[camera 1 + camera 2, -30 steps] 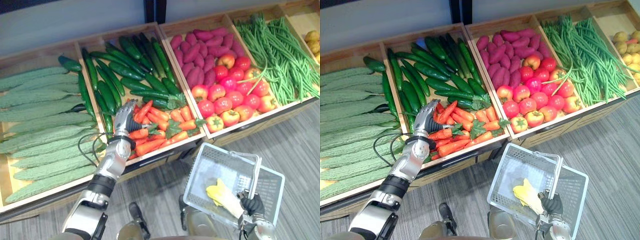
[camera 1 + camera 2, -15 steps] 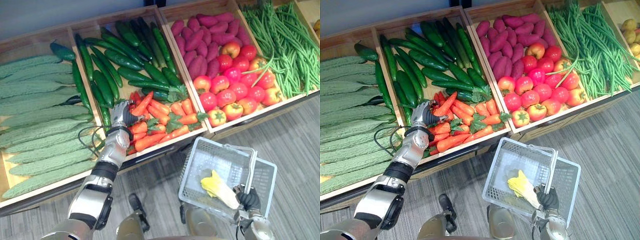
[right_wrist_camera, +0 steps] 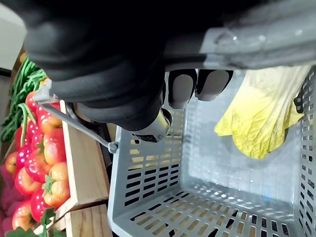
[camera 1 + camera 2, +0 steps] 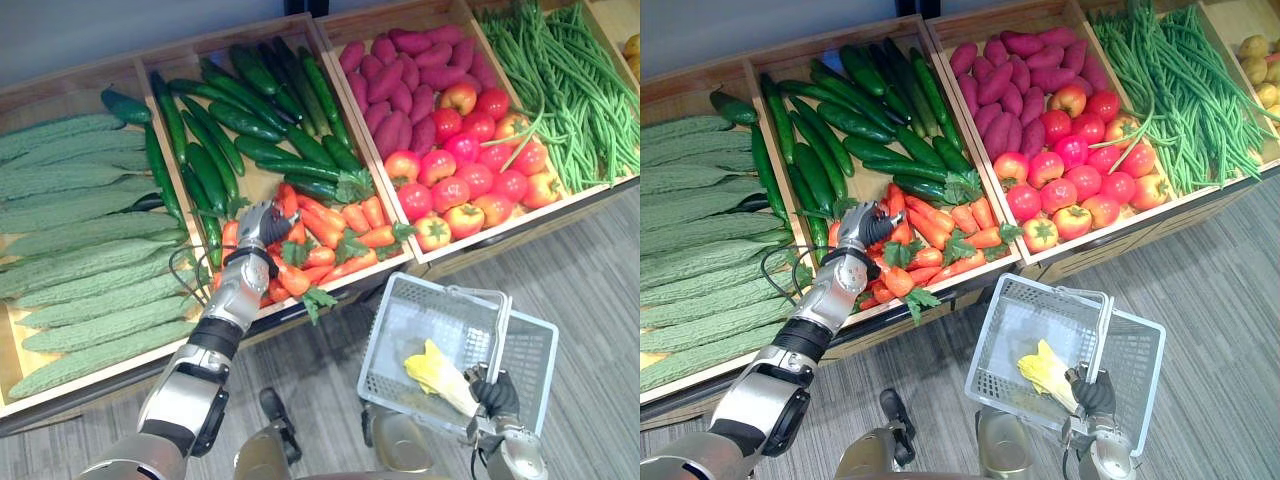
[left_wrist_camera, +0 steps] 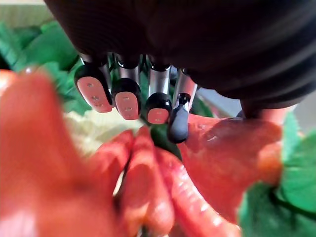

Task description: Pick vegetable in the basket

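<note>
The left hand [image 4: 260,225] is set down among the carrots [image 4: 345,240] in the bench's [image 4: 70,88] middle compartment; whether a carrot is gripped cannot be told. At 5 o'clock from it, the grey basket [image 4: 385,340] is carried by the right hand [image 4: 497,392], which is clenched round its handle [image 4: 503,330]. A yellow leafy vegetable [image 4: 440,370] is seen lying inside the basket.

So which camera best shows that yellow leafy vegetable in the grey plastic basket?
Right wrist view: the yellow leafy vegetable sits close up in the grey plastic basket. Both eye views show it small.
</note>
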Controlling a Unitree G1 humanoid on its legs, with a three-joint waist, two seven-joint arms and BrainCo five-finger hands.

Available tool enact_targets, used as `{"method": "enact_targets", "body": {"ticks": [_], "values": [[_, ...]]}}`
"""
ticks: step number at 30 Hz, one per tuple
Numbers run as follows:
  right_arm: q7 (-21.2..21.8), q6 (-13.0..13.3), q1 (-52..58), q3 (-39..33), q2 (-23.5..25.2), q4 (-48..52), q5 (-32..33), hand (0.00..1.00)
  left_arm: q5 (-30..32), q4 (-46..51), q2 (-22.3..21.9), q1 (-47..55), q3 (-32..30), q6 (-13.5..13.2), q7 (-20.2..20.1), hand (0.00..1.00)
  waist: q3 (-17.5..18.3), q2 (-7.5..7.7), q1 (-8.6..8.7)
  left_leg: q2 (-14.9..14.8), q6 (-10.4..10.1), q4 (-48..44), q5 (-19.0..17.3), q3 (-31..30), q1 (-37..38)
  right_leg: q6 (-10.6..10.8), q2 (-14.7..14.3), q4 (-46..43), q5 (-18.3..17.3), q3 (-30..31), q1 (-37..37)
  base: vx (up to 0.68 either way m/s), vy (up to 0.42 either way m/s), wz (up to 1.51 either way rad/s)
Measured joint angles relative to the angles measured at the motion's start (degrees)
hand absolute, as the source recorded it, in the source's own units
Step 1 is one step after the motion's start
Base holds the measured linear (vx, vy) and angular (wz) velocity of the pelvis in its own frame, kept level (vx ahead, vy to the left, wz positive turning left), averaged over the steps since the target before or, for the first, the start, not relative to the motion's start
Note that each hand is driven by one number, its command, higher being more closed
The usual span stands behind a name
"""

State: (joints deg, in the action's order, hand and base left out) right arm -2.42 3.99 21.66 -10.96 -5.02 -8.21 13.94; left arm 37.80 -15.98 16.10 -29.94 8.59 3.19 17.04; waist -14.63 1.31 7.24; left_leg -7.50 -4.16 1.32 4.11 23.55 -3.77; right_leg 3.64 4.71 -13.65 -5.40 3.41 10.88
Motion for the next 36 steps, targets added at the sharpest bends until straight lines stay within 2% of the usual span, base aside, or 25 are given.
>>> {"method": "enact_targets", "body": {"ticks": [3,6,8,17,18,22,27,32,36], "values": [[0.17,0.01,-0.08,-0.37,-0.02,-1.81,-0.05,1.00,0.00,3.79,-0.18,3.45,-1.49,0.05,0.94,1.00,0.34,-0.39,0.10,0.23,0.06,1.12,0.48,-0.23,1.40,0.03,-0.03,0.67,0.02,-0.14,-1.31,0.00,-0.004,0.03],[0.17,0.00,-0.17,-1.14,0.13,-2.94,-0.06,1.00,-0.11,9.09,-0.52,8.47,-2.53,-0.10,2.10,1.00,2.11,-1.40,0.31,0.62,0.15,2.48,1.01,-0.33,1.96,0.23,0.03,1.14,0.14,-0.11,-1.58,0.00,0.000,0.00],[0.24,-0.09,-0.40,-1.45,0.15,-4.35,-0.62,1.00,-1.47,11.60,-1.87,11.33,-3.40,-0.29,2.50,1.00,3.37,-1.53,0.21,0.66,0.16,2.73,1.10,-0.33,2.33,0.25,-0.01,1.23,0.15,-0.07,-1.84,0.00,0.000,0.00],[0.21,-0.74,0.16,-2.30,1.21,-4.66,-2.31,1.00,-9.90,22.20,-9.43,24.55,-6.05,-4.19,3.41,1.00,7.13,-1.99,-0.26,0.46,0.02,3.98,1.19,0.35,4.76,0.66,-0.50,2.11,0.44,0.63,-3.75,0.00,-0.005,-0.04],[0.20,-0.79,0.24,-2.29,1.38,-4.64,-2.31,1.00,-10.33,22.65,-9.87,25.32,-6.05,-4.48,3.41,0.00,7.46,-2.04,-0.29,0.43,0.01,3.98,1.19,0.61,5.05,0.70,-0.56,2.11,0.48,0.88,-3.88,0.01,-0.012,-0.14],[0.11,-1.55,0.28,-2.29,1.59,-4.36,-2.80,1.00,-11.25,23.18,-12.23,27.82,-5.74,-5.14,3.04,0.00,8.67,-2.57,-0.44,0.36,-0.02,4.02,1.12,1.57,6.07,1.38,-0.61,3.42,1.15,1.71,-5.08,0.00,-0.005,-0.10],[0.09,-2.25,0.40,-2.29,1.61,-4.22,-3.35,1.00,-11.05,23.18,-12.48,27.90,-4.34,-5.17,2.52,0.00,8.72,-2.65,-0.69,0.35,-0.30,4.10,0.92,1.95,6.08,1.48,-0.62,3.87,1.52,2.05,-5.09,0.00,-0.002,-0.02],[-0.04,-2.39,0.51,-2.52,1.32,-4.22,-3.80,1.00,-6.94,21.38,-11.58,27.84,-0.54,-5.21,0.21,0.00,9.80,-3.55,-1.52,0.37,-0.02,4.15,1.13,2.76,5.50,1.55,-0.67,4.64,2.24,2.99,-4.28,0.01,-0.004,-0.09],[0.02,-2.39,0.21,-2.46,1.12,-4.27,-3.86,1.00,-1.77,16.60,-8.46,27.65,2.23,-5.09,-1.49,0.00,9.95,-3.62,-1.03,0.50,-0.01,4.16,1.14,3.00,5.28,1.57,-0.66,4.88,2.38,3.29,-3.93,0.01,-0.003,-0.06]]}}
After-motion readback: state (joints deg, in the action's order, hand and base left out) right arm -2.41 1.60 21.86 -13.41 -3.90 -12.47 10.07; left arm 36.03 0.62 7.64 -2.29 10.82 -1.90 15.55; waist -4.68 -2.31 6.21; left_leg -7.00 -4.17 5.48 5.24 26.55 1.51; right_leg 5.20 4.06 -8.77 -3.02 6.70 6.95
